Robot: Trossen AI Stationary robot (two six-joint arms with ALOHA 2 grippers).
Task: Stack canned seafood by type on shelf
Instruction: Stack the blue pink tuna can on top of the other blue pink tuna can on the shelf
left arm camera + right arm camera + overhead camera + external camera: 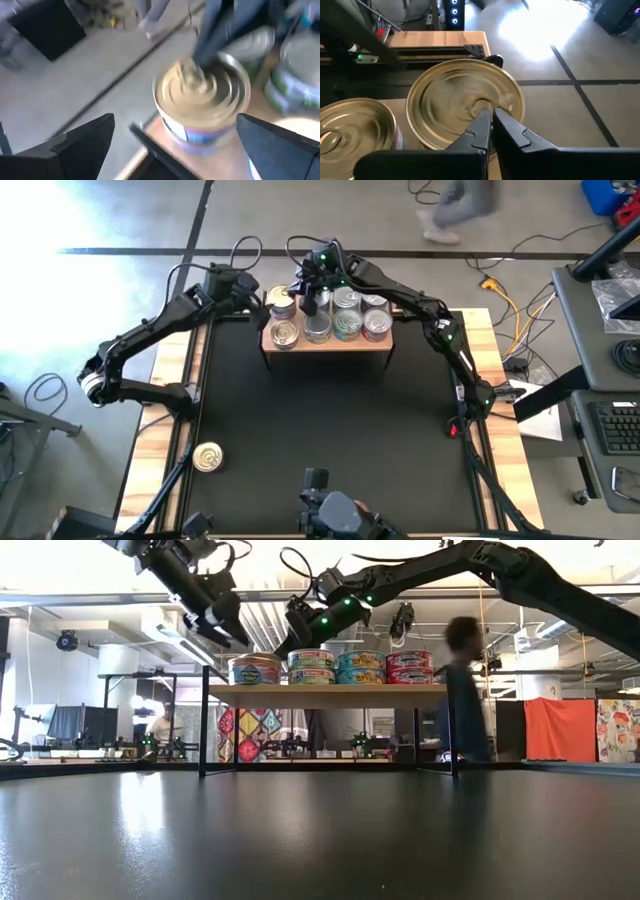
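Observation:
The light-wood shelf stands at the table's far middle with several cans on it, some stacked in twos. A gold-lidded can with a blue label stands at the shelf's far left corner. My right gripper is shut, its tips over the middle of that lid. My left gripper is open beside the shelf's far left corner, above the can's height, one finger on either side of the can and apart from it. A second gold lid shows next to it. My right gripper's shut fingertips are at the middle of the gold lid, slanting down from the table's right. I cannot tell whether they touch the lid or hang just above it. The can stands upright on the shelf.
One lone can lies on the black tabletop near the left wooden edge. A person walks past behind the table. Cables lie on the floor at the far right.

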